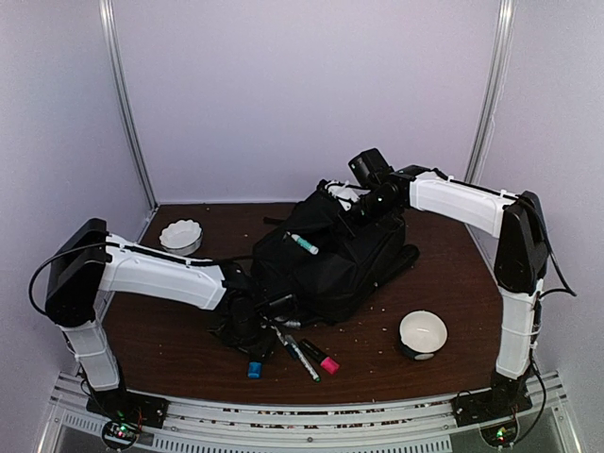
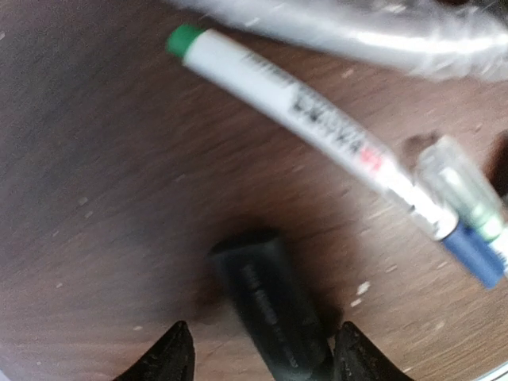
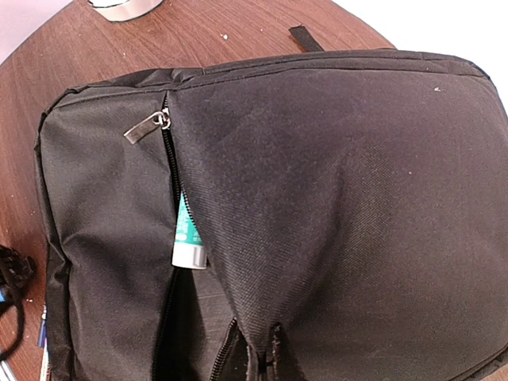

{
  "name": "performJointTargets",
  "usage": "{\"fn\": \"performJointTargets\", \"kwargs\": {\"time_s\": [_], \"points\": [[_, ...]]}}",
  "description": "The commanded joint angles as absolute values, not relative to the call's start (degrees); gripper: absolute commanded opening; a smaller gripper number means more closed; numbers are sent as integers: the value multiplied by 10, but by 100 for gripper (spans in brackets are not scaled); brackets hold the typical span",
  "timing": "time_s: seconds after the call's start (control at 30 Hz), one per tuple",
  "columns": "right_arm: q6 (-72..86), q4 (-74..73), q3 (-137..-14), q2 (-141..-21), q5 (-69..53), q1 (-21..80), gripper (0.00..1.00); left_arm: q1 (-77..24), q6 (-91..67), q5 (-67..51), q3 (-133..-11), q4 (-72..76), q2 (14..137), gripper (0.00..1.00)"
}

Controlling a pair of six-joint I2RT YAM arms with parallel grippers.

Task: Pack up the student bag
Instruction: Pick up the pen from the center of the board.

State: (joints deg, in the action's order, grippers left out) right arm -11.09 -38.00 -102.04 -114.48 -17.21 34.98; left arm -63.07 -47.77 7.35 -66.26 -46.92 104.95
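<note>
We judge the step to be fetching the next pen. Our left claw (image 2: 266, 353) hangs open astride a black marker (image 2: 266, 294) at lower centre; next it must drop and close. Our right claw (image 1: 366, 209) is closed, apparently pinching the backpack (image 1: 321, 269) open, mid-frame overhead. Print on the white marker (image 2: 302, 111) is too blurred to read.

— Any writing you can make out?
— The white marker (image 2: 317, 131) carries black lettering and a red mark, too blurred to read; the black marker (image 2: 274, 305) bears faint print, equally unreadable.
— And the teal tube (image 3: 188, 238) in the student bag (image 3: 357, 198)?
— Pale printing on it; illegible.
</note>
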Motion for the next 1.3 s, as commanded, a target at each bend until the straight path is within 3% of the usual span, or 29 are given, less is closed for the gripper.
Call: {"fn": "performJointTargets", "kwargs": {"time_s": [0.0,0.3,0.63,0.8,1.0,1.27], "points": [[-105,-365,-1038,-1141,-203,351,0,-624,-470,113,-638,-508,1006,63],[-103,-366,-1039,-1139,-207,351,0,-627,-487,59,-616,-476,949,71],[-101,-366,-1038,-1140,-214,351,0,-641,-472,-1,-581,-438,968,63],[-99,-367,-1038,-1139,-214,351,0,-641,-471,-4,-587,-434,993,52],[-99,-367,-1037,-1137,-216,351,0,-641,-470,-5,-595,-445,1022,49],[-99,-366,-1037,-1138,-222,351,0,-641,-456,58,-646,-524,1003,20]]}}
